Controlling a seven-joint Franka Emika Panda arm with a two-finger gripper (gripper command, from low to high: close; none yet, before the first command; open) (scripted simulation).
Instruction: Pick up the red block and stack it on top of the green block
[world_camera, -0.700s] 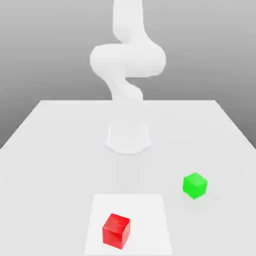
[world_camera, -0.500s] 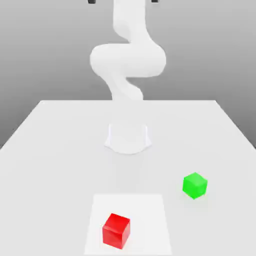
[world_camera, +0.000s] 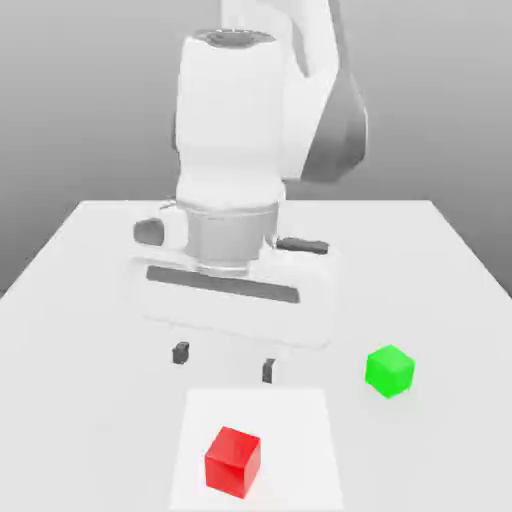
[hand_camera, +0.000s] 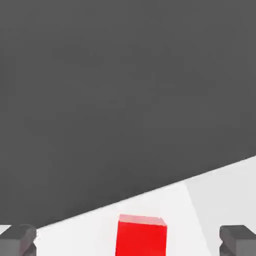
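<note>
Two risks stand out. With the claw (world_camera: 224, 362) spread wide and empty above the bench (world_camera: 90, 300), a descent slightly off-centre could land a fingertip on the small glossy bright-red cube (world_camera: 233, 460) and shove it. In the exterior view that cube sits on a paler square patch (world_camera: 300, 440), with the smaller bright-green cube (world_camera: 389, 370) at its two o'clock, well apart. Plain white bench, featureless grey backdrop behind.

white table (world_camera: 90, 300), plain grey backdrop (world_camera: 80, 100)
</note>
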